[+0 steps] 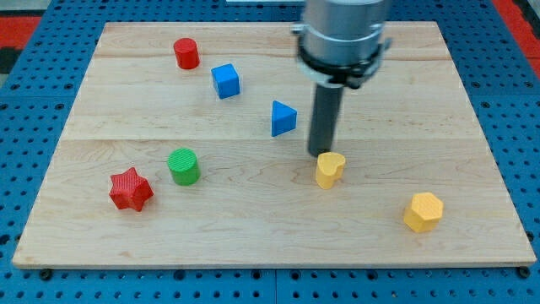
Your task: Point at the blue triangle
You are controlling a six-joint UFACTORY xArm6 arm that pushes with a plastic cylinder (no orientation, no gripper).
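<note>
The blue triangle (283, 118) lies on the wooden board (152, 127) a little above the middle. My tip (321, 154) is at the end of the dark rod that comes down from the view's top. It stands to the right of and slightly below the blue triangle, a short gap apart. It sits right at the upper left edge of a yellow heart-shaped block (330, 169).
A blue cube (225, 81) and a red cylinder (186, 53) lie at the upper left. A green cylinder (183, 165) and a red star (131, 189) lie at the lower left. A yellow hexagon (423, 211) lies at the lower right.
</note>
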